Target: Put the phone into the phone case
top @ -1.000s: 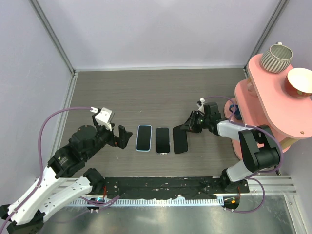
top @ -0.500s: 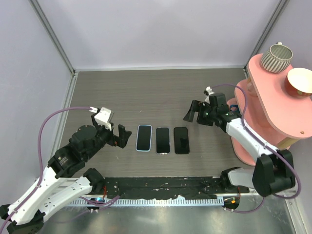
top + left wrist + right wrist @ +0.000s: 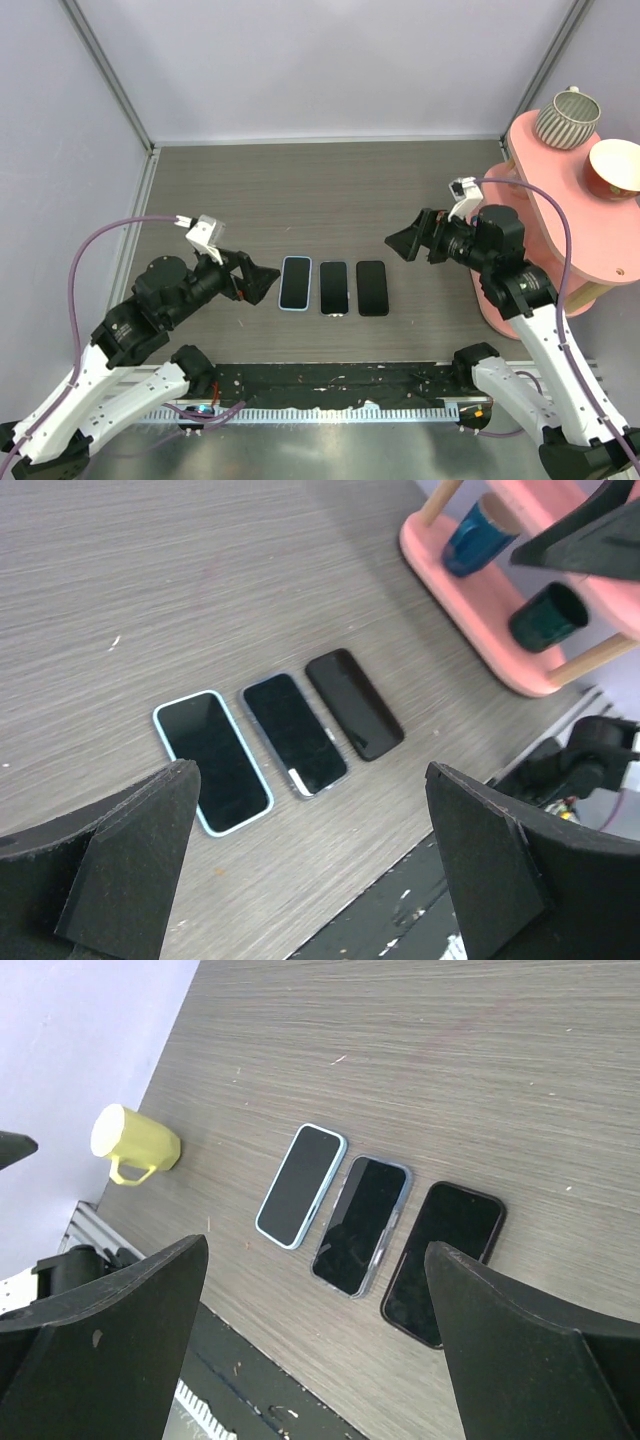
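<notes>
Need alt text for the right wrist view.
Three phones lie screen-up side by side on a wood-grain table: light-blue-rimmed phone, grey-rimmed phone, all-black phone. A yellow mug sits by the wall at left; the open right end effector frames the foreground.

Grey wood-grain table (image 3: pixel 300 190), three phones lying flat and screen-up in a side-by-side row near the front edge: light-blue-rimmed phone (image 3: pixel 295 283) on the left, dark phone with a thin pale rim (image 3: pixel 333 288) in the middle, all-black phone (image 3: pixel 371 288) on the right, small gaps between them. Yellow mug (image 3: pixel 135 1143) stands well left of the row and near the wall. Pink stand (image 3: pixel 455 590) sits at the table's right edge.
</notes>
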You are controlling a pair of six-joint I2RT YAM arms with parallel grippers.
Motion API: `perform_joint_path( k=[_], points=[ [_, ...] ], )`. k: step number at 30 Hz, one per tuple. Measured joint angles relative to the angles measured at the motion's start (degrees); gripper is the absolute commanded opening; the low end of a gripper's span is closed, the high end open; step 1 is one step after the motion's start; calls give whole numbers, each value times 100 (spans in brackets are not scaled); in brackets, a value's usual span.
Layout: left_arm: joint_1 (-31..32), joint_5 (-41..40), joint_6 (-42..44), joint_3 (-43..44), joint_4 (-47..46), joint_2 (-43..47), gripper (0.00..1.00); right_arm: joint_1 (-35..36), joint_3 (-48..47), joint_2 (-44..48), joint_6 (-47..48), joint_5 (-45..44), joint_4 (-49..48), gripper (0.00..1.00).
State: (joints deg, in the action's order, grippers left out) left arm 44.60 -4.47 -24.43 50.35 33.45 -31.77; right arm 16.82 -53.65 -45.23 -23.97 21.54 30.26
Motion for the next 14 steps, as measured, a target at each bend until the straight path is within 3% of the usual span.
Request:
perform_joint_path(
  k=[14],
  points=[
    [0,125,-645,-170,-319,192,100,0,595,651,-280,435,-83,98]
  ],
)
